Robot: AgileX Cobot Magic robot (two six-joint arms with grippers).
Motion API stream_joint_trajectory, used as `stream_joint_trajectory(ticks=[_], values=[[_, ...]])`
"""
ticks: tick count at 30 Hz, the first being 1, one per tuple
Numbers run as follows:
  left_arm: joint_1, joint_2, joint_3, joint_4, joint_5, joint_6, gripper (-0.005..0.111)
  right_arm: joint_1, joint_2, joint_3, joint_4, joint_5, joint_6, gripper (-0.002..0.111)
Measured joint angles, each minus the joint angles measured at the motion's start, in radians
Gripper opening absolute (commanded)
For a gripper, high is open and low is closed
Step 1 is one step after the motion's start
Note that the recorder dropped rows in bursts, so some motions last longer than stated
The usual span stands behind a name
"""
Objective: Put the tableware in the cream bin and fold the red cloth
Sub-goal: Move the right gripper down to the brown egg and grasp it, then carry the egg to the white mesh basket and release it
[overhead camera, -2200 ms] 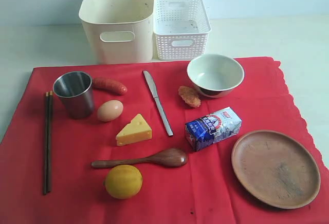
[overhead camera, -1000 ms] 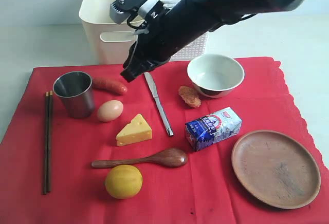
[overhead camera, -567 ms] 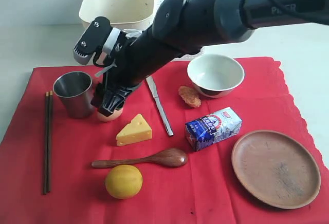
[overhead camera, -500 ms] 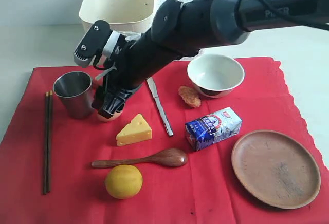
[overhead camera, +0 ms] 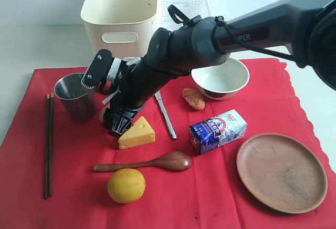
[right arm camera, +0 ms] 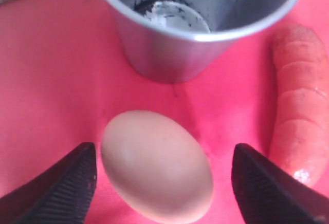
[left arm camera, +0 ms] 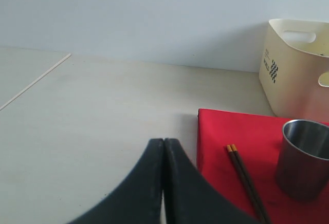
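Observation:
My right gripper reaches across the red cloth and stands low beside the steel cup. It is open, with its fingers either side of the egg and a gap on both sides. The knife is partly hidden behind the arm. Chopsticks lie at the left, with the wooden spoon in front. The bowl and plate are at the right. The cream bin stands behind. My left gripper is shut and empty, off the cloth's left edge.
A white lattice basket stands next to the bin. Food lies among the tableware: sausage, cheese, lemon, blue milk carton and a fried piece.
The right arm has come in from the right and swung down and left. Its open gripper now sits low around the egg beside the cup.

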Motion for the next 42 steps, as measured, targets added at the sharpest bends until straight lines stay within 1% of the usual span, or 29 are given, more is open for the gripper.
stream_joint_trajectory(ticks=[6, 9, 18, 24, 30, 33, 36, 42], values=[[0.000, 0.000, 0.000, 0.000, 0.000, 0.000, 0.001, 0.000, 0.012, 0.000, 0.000, -0.024, -0.013, 0.038], [0.000, 0.000, 0.000, 0.000, 0.000, 0.000, 0.001, 0.000, 0.012, 0.000, 0.000, -0.026, -0.015, 0.027], [0.000, 0.000, 0.000, 0.000, 0.000, 0.000, 0.001, 0.000, 0.010, 0.000, -0.006, -0.017, -0.017, 0.001], [0.000, 0.000, 0.000, 0.000, 0.000, 0.000, 0.001, 0.000, -0.049, 0.000, -0.075, 0.065, -0.017, 0.000], [0.000, 0.000, 0.000, 0.000, 0.000, 0.000, 0.001, -0.015, -0.153, 0.000, -0.171, 0.121, 0.088, 0.000], [0.000, 0.000, 0.000, 0.000, 0.000, 0.000, 0.001, -0.055, -0.201, 0.000, -0.215, 0.123, 0.164, 0.000], [0.000, 0.000, 0.000, 0.000, 0.000, 0.000, 0.001, -0.116, -0.229, 0.000, -0.228, 0.099, 0.214, 0.000], [0.000, 0.000, 0.000, 0.000, 0.000, 0.000, 0.001, -0.251, -0.236, 0.000, -0.230, -0.072, 0.361, 0.000]])
